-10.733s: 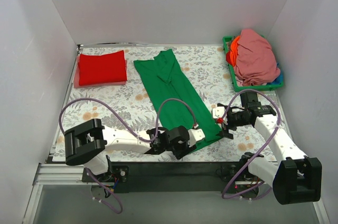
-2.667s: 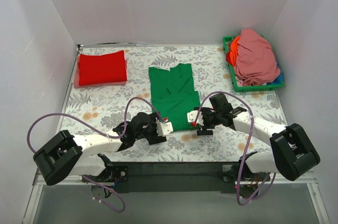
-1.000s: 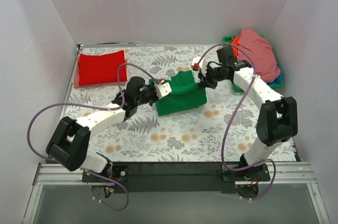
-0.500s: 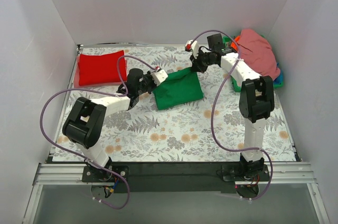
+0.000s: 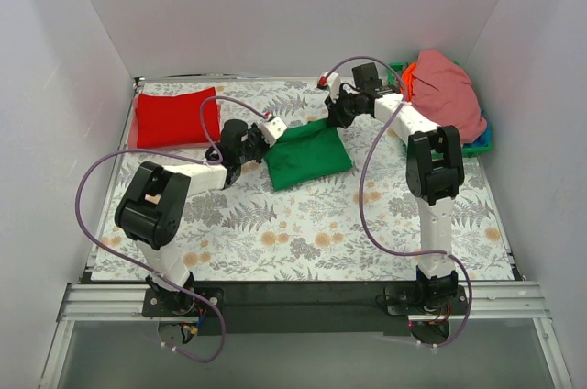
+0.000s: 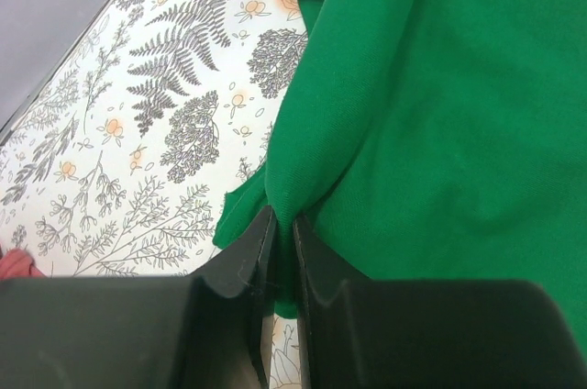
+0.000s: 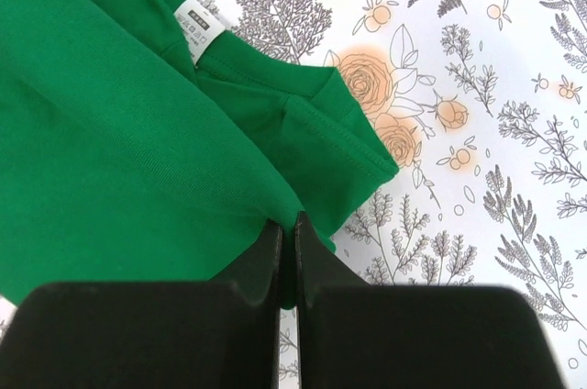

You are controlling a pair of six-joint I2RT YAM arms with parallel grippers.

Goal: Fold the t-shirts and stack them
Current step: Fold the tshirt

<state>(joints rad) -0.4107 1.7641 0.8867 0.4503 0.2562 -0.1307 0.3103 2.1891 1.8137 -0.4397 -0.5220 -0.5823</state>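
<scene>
The green t-shirt (image 5: 308, 156) lies folded into a small rectangle in the middle of the floral table. My left gripper (image 5: 269, 131) is shut on its far left corner, a pinch of green cloth (image 6: 431, 105) showing between the black fingers (image 6: 240, 265). At the far right corner my right gripper (image 5: 334, 115) is shut on the green cloth (image 7: 110, 150), next to the sleeve hem and the white neck label (image 7: 197, 27). A folded red t-shirt (image 5: 175, 117) rests at the back left with a pink edge (image 5: 133, 138) under it. Pink (image 5: 446, 97) and orange (image 5: 406, 86) shirts are heaped at the back right.
The green plastic basket (image 5: 443, 151) holding the heap stands in the back right corner, close to the right arm's elbow. White walls close off the left, back and right. Purple cables loop off both arms over the table's floral cloth (image 5: 303, 233).
Both grippers have carried the green shirt's gripped edge farther back. The bundle, lifted and rumpled a second ago, still has its far edge held up off the table. Both arms have stretched out more.
</scene>
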